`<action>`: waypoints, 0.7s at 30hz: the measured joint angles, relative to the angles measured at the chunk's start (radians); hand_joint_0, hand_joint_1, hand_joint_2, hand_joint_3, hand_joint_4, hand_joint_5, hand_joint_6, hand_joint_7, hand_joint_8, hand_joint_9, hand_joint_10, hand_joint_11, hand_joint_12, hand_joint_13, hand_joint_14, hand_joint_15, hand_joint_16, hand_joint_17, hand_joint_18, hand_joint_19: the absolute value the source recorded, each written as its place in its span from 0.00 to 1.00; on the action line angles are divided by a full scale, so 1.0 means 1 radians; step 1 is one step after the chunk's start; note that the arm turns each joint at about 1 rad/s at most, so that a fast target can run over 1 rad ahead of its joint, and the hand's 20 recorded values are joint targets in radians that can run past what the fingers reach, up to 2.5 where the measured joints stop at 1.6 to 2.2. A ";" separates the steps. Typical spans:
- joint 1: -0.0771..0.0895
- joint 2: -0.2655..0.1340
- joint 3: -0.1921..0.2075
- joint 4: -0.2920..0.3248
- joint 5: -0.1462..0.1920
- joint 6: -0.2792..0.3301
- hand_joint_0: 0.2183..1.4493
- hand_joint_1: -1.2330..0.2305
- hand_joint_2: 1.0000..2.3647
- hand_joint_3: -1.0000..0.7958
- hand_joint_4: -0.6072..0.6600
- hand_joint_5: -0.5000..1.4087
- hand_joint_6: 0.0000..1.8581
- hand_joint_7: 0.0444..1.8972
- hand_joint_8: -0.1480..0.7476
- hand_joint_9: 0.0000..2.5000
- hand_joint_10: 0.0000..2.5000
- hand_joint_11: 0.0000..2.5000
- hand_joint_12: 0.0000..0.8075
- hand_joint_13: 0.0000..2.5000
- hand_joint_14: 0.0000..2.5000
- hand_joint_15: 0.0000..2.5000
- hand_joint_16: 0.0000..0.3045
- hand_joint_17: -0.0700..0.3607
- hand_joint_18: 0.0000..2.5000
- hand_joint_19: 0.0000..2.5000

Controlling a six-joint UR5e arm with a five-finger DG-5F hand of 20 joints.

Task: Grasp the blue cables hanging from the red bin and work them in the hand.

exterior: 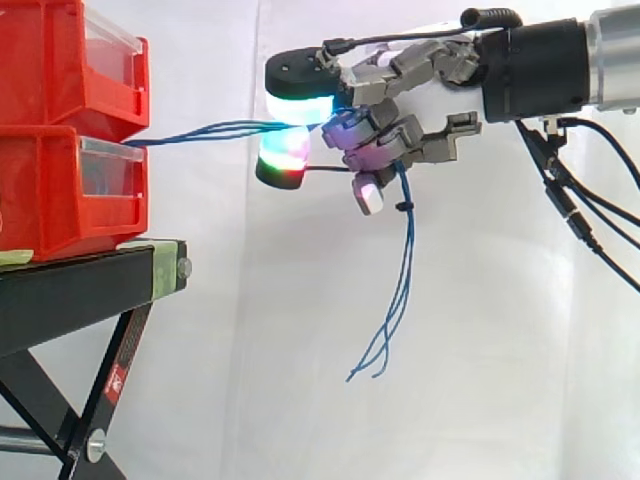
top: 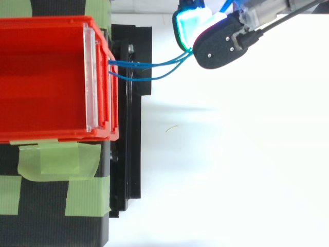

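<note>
White curtain (exterior: 300, 420) backdrop. Side view: two red bins (exterior: 60, 190) stacked on black bench (exterior: 80, 285); hand (exterior: 400, 75) curled tight around thin blue cables (exterior: 210, 130), stretched from the bins' front, loose ends dangling below the hand. Top view: green tape (top: 56, 159) on bench; cables leave the bin as two strands.

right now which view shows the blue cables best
Side view: the blue cables run from the red bin into the hand's fingers, ends dangling below. The top view shows the stretch from bin to fingers.
</note>
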 measured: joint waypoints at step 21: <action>0.023 0.000 0.000 -0.063 -0.022 0.085 0.55 0.40 0.02 0.42 0.66 0.44 0.29 0.66 0.54 0.32 1.00 0.98 0.59 0.43 1.00 0.64 0.17 0.43 0.48 0.26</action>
